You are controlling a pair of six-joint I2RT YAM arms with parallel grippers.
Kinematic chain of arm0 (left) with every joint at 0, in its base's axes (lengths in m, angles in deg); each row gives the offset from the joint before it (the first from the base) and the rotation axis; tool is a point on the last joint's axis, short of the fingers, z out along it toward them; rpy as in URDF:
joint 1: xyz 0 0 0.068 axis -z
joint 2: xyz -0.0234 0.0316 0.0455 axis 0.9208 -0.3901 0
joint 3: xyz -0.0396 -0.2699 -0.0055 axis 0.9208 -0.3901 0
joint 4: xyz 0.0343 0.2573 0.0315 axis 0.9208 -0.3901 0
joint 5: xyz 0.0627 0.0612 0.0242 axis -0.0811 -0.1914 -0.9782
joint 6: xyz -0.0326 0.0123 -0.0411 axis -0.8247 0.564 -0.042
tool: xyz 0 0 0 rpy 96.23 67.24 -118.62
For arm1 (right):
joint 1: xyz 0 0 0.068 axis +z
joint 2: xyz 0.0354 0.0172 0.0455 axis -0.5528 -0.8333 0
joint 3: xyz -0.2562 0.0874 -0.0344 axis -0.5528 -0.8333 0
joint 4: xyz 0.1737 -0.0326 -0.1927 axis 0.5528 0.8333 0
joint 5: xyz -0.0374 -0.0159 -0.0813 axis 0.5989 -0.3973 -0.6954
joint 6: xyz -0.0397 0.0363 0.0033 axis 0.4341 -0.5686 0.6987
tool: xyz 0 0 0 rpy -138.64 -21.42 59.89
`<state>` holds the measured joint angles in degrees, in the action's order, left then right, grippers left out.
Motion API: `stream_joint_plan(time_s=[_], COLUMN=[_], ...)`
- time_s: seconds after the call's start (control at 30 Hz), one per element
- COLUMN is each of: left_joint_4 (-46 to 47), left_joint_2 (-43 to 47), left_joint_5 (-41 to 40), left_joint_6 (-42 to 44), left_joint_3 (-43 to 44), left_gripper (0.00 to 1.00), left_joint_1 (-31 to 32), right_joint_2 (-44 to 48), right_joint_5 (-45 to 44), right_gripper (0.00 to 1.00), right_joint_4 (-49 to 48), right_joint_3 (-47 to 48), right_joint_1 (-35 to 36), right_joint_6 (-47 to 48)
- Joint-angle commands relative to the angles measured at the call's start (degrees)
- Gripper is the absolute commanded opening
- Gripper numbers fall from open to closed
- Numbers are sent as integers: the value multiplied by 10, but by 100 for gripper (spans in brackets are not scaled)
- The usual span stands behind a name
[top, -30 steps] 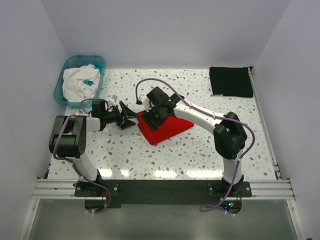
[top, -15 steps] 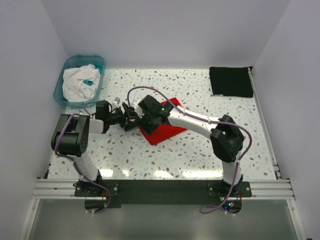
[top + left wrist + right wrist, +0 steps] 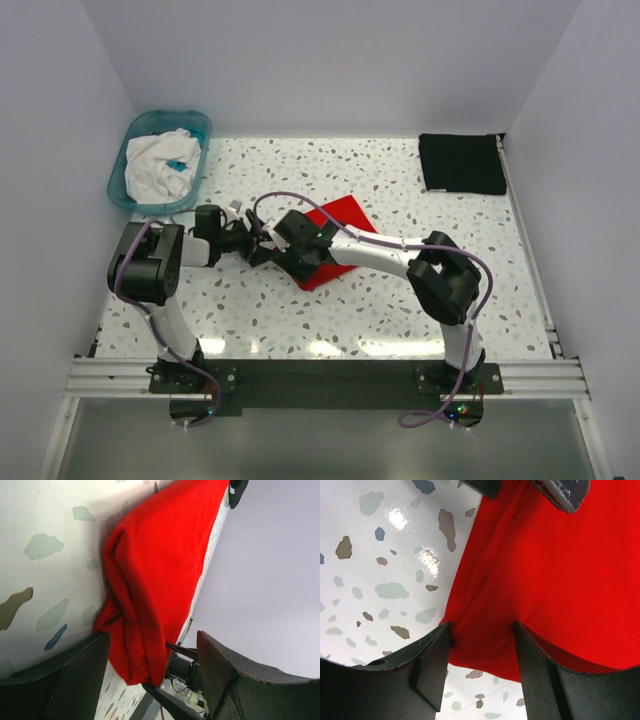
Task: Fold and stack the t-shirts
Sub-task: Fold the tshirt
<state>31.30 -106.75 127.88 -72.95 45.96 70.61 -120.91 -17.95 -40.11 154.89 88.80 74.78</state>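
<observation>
Condition of the task item: the red t-shirt (image 3: 345,218) lies folded at mid-table (image 3: 400,330), well apart from the black t-shirt (image 3: 460,163), which sits as a flat rectangle at the far right corner. In my judgement the red cloth is light, soft and limp. It will sag and unfold if lifted by one layer, so the hold should go at the thick folded edge or a corner, through all layers.

Left gripper (image 3: 152,642): jaws wide, straddling the shirt's rounded folded end. The cloth brushes one finger and stands clear of the other, so nothing is gripped.

Right gripper (image 3: 482,627): jaws partly apart astride a corner of the same shirt. The cloth puckers between them and meets both inner faces, but whether they actually clamp it cannot be told
</observation>
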Motion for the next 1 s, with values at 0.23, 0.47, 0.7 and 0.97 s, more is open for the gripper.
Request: stream_joint_plan(time_s=[0.23, 0.47, 0.7, 0.97], left_joint_4=[-15, -19, -19, -14], left_joint_2=[-12, -12, -18, -31], left_joint_5=[-33, -39, -44, -52], left_joint_6=[20, 19, 13, 9], left_joint_3=[18, 19, 29, 39], left_gripper=[74, 74, 74, 74], left_joint_1=[1, 1, 1, -1], right_joint_2=[-14, -27, -46, -25], right_joint_5=[-60, -66, -72, -58], right_gripper=[56, 55, 16, 0], right_joint_4=[-25, -23, -22, -7], right_joint_3=[41, 47, 25, 27], right_joint_1=[17, 19, 20, 21], right_joint_6=[-51, -54, -39, -42])
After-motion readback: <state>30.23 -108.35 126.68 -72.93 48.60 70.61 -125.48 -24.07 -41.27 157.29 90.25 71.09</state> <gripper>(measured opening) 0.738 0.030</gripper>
